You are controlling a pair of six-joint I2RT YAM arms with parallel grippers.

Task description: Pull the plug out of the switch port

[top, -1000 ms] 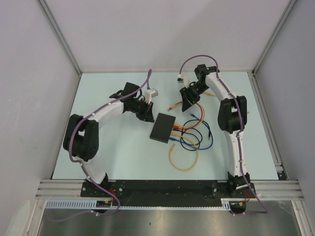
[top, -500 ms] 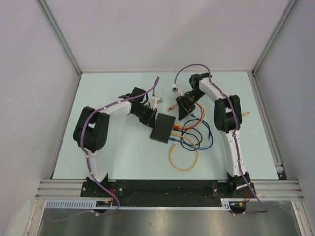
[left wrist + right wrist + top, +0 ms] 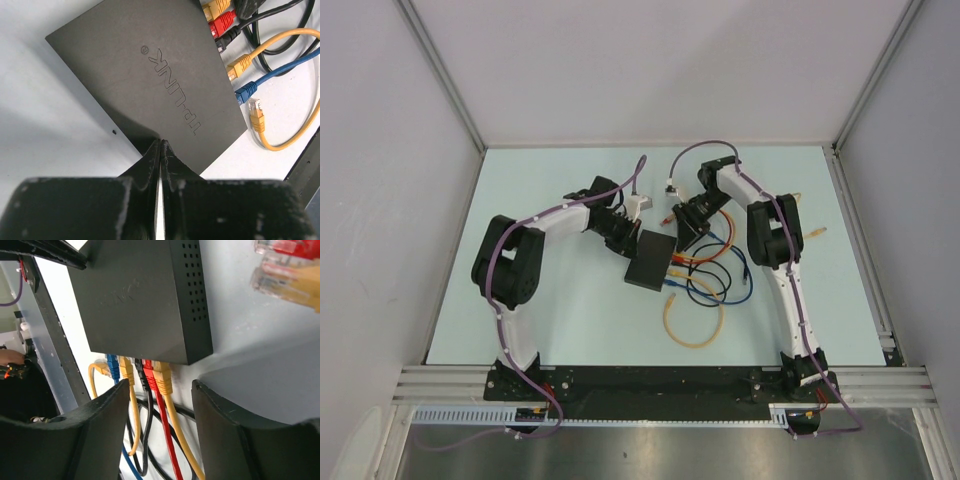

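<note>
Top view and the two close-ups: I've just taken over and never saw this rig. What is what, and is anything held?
The top view looks down on two white robot arms bolted at the table's near edge: left arm, right arm. The other two pictures come from a camera on each wrist. On the table lie a flat black switch and coloured network cables, several plugged into one side. The left gripper is shut, its tips at the switch's edge, holding nothing. The right gripper is open, the row of plugs showing between its fingers, none gripped yet.
</note>
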